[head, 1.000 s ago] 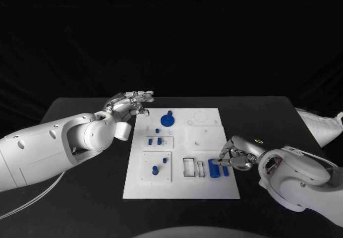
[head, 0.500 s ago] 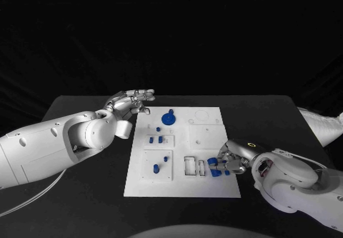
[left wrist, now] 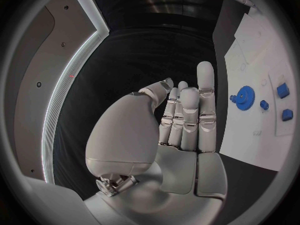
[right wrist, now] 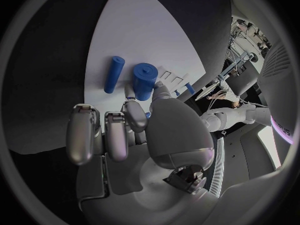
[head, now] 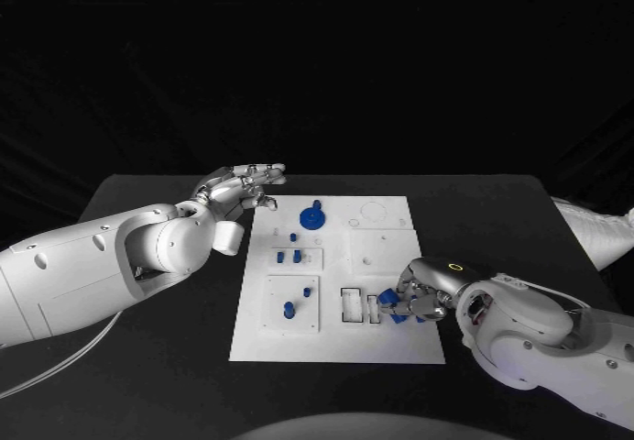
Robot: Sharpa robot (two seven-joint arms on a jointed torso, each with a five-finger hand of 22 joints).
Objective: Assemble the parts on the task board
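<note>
Blue cylinder [right wrist: 144,81] at right robot hand [head: 420,298] fingertips, seemingly pinched.

1. Setting: robotics lab or test cell.
2. Worktop [head: 158,367]: black, matte, backed by a black curtain [head: 317,82].
3. Task board [head: 383,353]: white plate with recessed slots, holding small blue parts [head: 311,218].
4. Surroundings, right wrist view: metal stands and cabling [right wrist: 234,67] beyond the worktop.
</note>
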